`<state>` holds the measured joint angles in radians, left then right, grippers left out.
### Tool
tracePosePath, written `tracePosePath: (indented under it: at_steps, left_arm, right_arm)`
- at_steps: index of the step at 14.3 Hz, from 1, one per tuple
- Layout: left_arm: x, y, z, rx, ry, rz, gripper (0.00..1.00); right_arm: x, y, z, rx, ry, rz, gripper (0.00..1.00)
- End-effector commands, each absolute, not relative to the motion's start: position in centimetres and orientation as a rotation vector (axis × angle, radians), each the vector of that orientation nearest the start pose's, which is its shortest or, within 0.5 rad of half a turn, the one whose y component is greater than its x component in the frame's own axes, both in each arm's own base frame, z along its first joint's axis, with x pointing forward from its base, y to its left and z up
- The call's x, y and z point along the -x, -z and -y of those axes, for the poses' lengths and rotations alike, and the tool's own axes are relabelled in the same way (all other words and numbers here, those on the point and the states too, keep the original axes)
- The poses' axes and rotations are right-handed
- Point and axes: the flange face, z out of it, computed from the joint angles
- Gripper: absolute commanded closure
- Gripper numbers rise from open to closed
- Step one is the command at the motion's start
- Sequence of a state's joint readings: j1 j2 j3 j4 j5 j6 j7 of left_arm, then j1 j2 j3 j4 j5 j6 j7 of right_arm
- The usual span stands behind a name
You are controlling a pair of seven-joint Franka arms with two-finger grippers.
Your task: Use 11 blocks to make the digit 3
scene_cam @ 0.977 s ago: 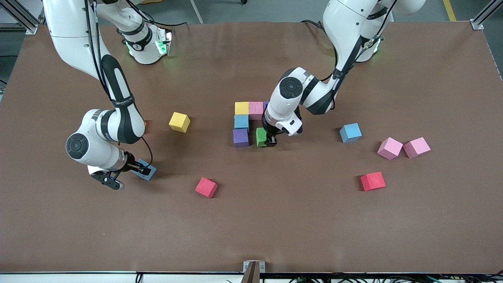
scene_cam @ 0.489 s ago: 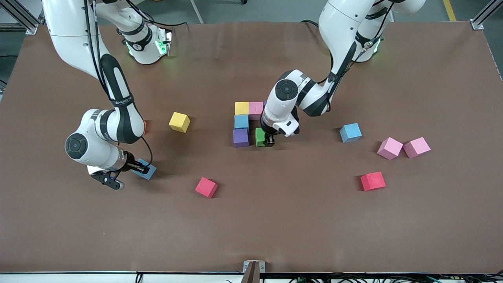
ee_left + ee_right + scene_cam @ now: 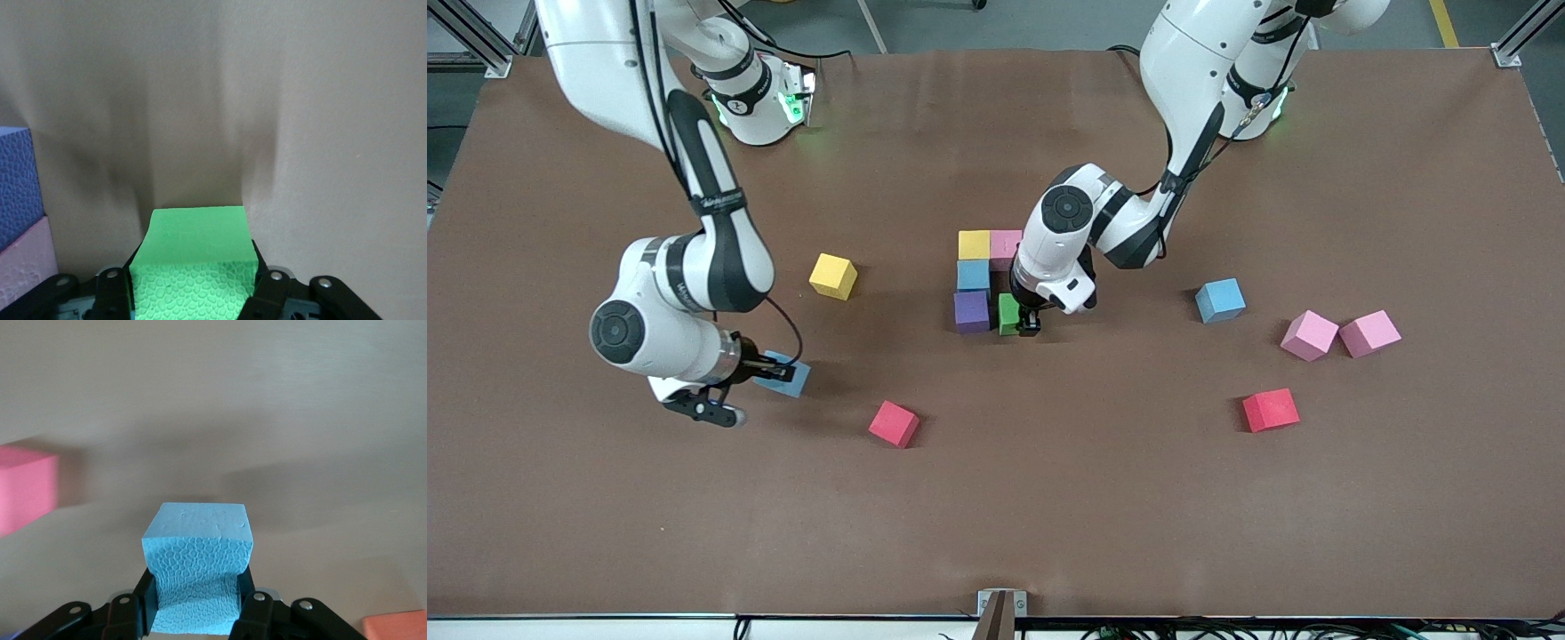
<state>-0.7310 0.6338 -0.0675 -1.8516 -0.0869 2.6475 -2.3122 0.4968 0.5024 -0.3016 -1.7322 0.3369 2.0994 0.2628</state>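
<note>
My left gripper [image 3: 1021, 320] is shut on the green block [image 3: 1008, 313], holding it low and close beside the purple block [image 3: 971, 311]. That purple block ends a cluster with a blue block [image 3: 973, 275], a yellow block [image 3: 974, 244] and a pink block [image 3: 1006, 243]. In the left wrist view the green block [image 3: 197, 257] fills the jaws. My right gripper [image 3: 775, 373] is shut on a blue block [image 3: 791, 375], well above bare table toward the right arm's end. The right wrist view shows this blue block [image 3: 198, 577] pinched between the fingers.
Loose blocks lie around: a yellow one [image 3: 833, 276], a red one [image 3: 894, 424], a blue one [image 3: 1220, 300], two pink ones [image 3: 1309, 335] [image 3: 1370, 333] and a red one [image 3: 1271, 410]. An orange cube [image 3: 397, 625] shows at the edge of the right wrist view.
My right gripper has shut on the blue block and carried it toward the table's middle. My left gripper has slid the green block closer to the purple block.
</note>
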Motion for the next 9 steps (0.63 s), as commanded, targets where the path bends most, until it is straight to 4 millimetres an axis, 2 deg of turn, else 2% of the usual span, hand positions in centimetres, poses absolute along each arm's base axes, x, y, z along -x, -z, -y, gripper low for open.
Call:
tracePosePath:
  at_steps: [1,5,9]
  left_arm:
    - [-46.4,-19.4,47.4,-2.082,0.100,-2.116,0.78]
    - [-46.6,-19.5,47.7,-2.079,0.101,-2.111,0.78]
    - [-47.0,-19.1,47.9,-2.076,0.100,-2.111,0.78]
  right_arm:
    - [-63.0,-31.5,-20.7,2.997,-0.162,-0.210,0.98]
    - [-61.8,-33.6,-27.9,2.995,-0.093,-0.054,0.98]
    - [-60.3,-32.6,-32.6,3.008,-0.102,-0.040,0.98]
